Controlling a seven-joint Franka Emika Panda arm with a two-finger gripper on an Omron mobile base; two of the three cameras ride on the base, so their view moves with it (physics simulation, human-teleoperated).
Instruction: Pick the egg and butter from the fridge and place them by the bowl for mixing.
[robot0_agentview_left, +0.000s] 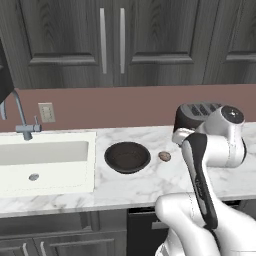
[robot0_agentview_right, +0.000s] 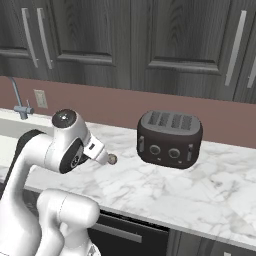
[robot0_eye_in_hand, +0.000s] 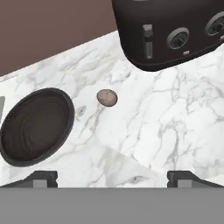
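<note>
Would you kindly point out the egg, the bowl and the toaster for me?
egg (robot0_eye_in_hand: 106, 97): hand view, middle of its shell.
bowl (robot0_agentview_left: 127, 156): left base view, its dark inside.
toaster (robot0_agentview_right: 170, 138): right base view, front face above the knobs.

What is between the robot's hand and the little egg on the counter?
Nothing visible. In the hand view the gripper looks down on the egg, which lies on bare marble counter between the bowl and the toaster, touching neither.

A small brownish-grey egg (robot0_agentview_left: 164, 156) is seen lying on the marble counter (robot0_agentview_left: 150, 185), just beside the round, shallow, dark bowl (robot0_agentview_left: 127, 157), which sits upright and empty.
</note>
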